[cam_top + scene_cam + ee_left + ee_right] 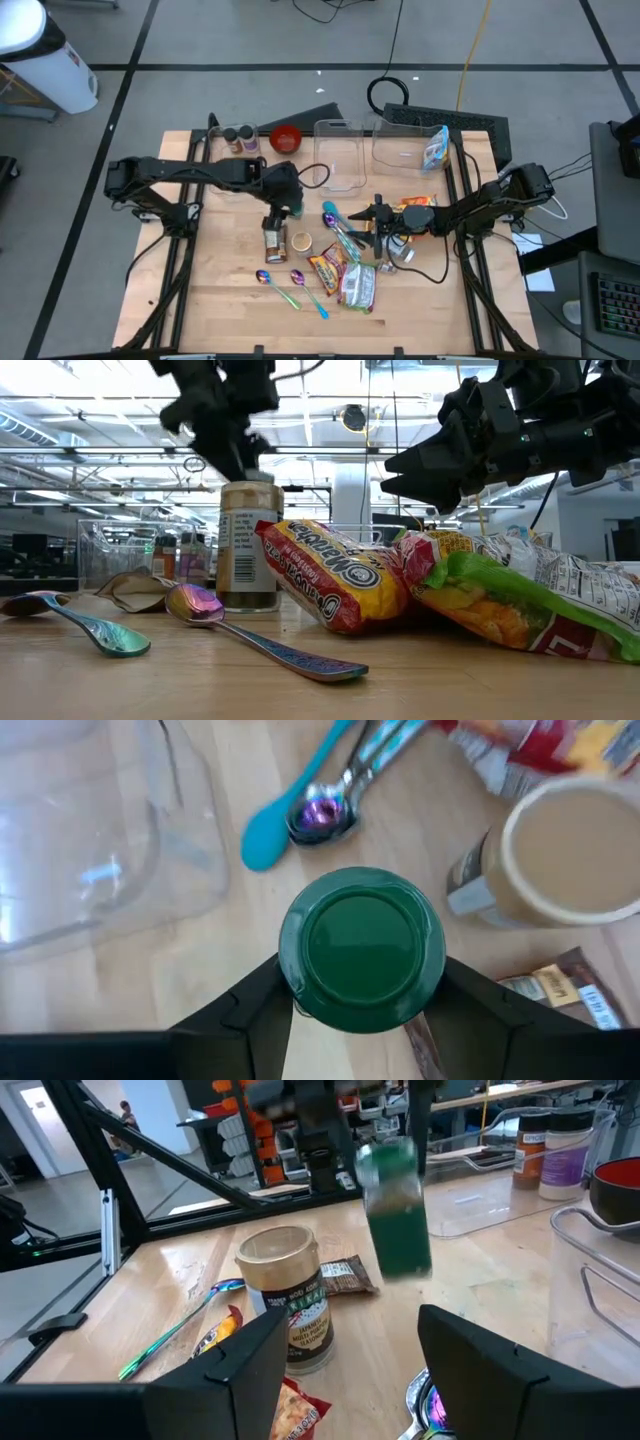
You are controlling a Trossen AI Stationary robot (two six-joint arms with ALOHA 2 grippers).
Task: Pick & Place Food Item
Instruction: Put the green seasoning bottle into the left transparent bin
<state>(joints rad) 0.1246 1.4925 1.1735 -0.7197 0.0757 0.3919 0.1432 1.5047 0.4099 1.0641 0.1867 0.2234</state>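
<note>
Overhead view straight down, low view level across table, both sharing spice jar, close wrist views.

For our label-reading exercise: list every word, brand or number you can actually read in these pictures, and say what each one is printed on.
"Maruchan": on the red and yellow noodle packet, low view.
"JAPANESE": on the label of the gold-lidded jar, right wrist view; the lines under it are too blurred to read.
Spice jar label: too small to read.
Green and white bag print: too small to read.
Brown sachet: blurred.
</note>
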